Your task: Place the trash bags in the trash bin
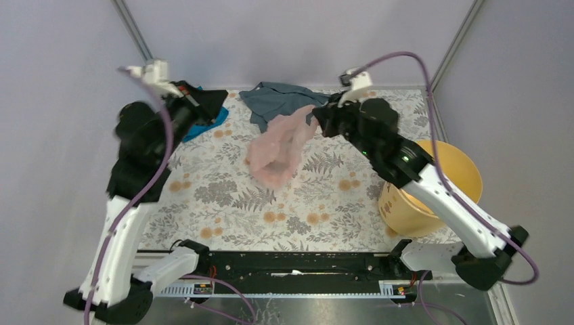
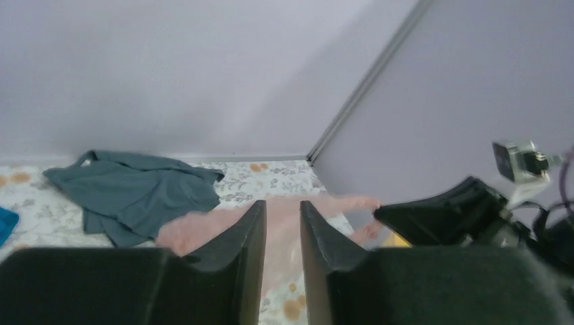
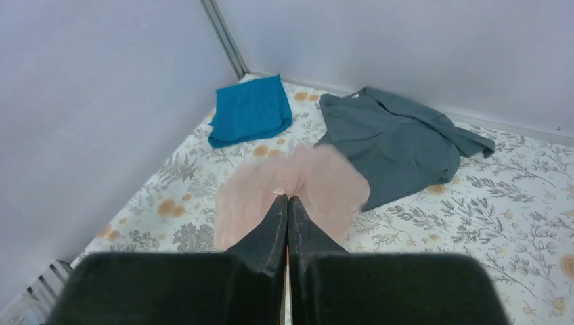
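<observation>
The counter [image 1: 223,203] carries the bin [image 1: 401,211] at its right edge, mouth up and ready to receive. The bag [image 1: 279,152] hangs well left of the bin, lifted by one corner, probably to peel it away from the grey cloth [image 1: 281,100] just beyond. The right end effector [image 3: 287,203] is pinched tight on that corner, likely for a carry binward. The left end effector [image 2: 282,206], farthest from the bin, shows a narrow gap and holds nothing.
</observation>
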`<action>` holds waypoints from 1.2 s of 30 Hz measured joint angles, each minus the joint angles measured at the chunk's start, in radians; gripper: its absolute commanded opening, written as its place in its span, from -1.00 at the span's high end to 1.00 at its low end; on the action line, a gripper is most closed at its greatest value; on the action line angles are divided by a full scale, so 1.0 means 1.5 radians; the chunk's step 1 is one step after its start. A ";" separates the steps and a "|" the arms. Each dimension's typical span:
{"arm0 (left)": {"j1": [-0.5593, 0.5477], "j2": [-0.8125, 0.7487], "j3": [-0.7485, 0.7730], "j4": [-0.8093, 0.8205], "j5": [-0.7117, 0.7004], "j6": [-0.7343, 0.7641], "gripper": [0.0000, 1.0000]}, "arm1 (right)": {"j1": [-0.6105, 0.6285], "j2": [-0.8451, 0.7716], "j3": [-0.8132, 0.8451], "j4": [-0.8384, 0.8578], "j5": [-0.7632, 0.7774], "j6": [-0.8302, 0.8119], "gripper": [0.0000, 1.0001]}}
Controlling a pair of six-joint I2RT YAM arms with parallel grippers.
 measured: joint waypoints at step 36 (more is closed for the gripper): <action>-0.031 0.232 -0.291 -0.022 -0.027 0.023 -0.37 | 0.000 -0.124 -0.487 -0.017 -0.046 0.102 1.00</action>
